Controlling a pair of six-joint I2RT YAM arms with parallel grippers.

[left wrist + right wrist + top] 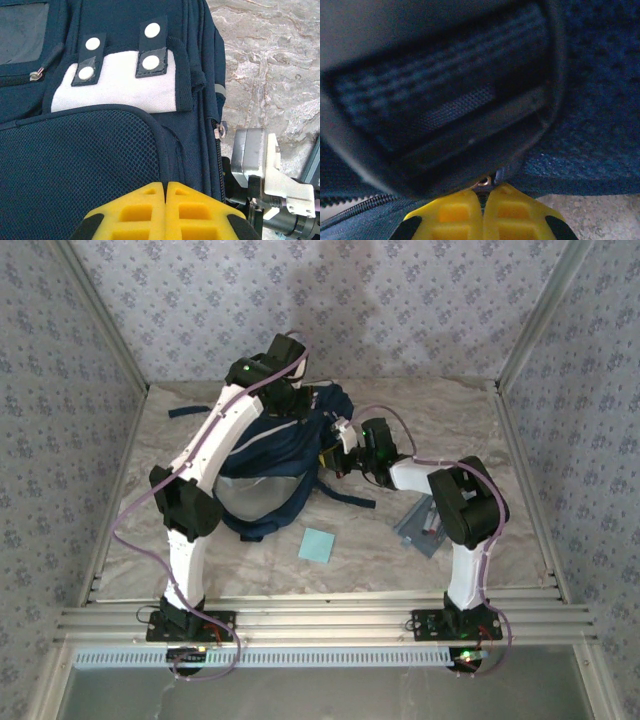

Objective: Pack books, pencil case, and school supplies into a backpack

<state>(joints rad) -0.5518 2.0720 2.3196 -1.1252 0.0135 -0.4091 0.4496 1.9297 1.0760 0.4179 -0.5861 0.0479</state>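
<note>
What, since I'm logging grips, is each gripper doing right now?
Left gripper: closed, above the backpack; whether it pinches fabric cannot be told.
Right gripper: closed on the zipper pull.

Navy backpack (280, 455) lies mid-table, with both arms at it. The left arm (215, 435) arches over the bag, wrist down at its far end. The right arm (465, 505) bends in from the side, right gripper (345, 440) tight against the bag's right edge. On the table (470, 425), a small light-blue pad (317, 544) lies near the bag's front edge. The grey pencil case (418, 528) sits partly under the right elbow.
</note>
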